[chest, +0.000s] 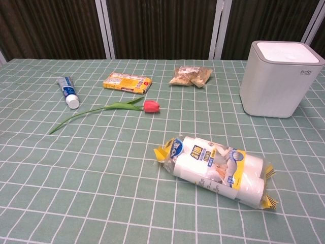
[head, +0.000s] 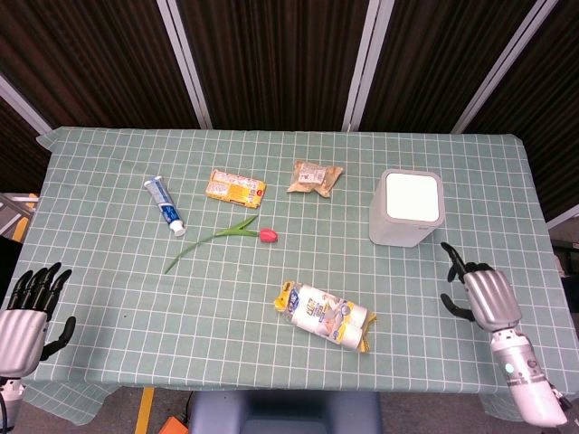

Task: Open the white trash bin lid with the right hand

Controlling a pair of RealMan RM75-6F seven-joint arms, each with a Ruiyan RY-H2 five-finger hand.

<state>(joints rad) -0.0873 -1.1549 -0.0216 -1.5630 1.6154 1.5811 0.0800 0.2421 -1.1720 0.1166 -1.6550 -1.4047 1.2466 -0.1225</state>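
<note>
The white trash bin stands at the right of the table with its flat lid down; the chest view shows the bin at far right. My right hand hovers over the table's right front, just below and right of the bin, fingers apart and holding nothing. At the front left corner, my left hand stays open and empty beside the table edge. Neither hand appears in the chest view.
On the green checked cloth lie a toothpaste tube, a yellow snack pack, a brown snack bag, a pink tulip and a wrapped roll pack near the front middle.
</note>
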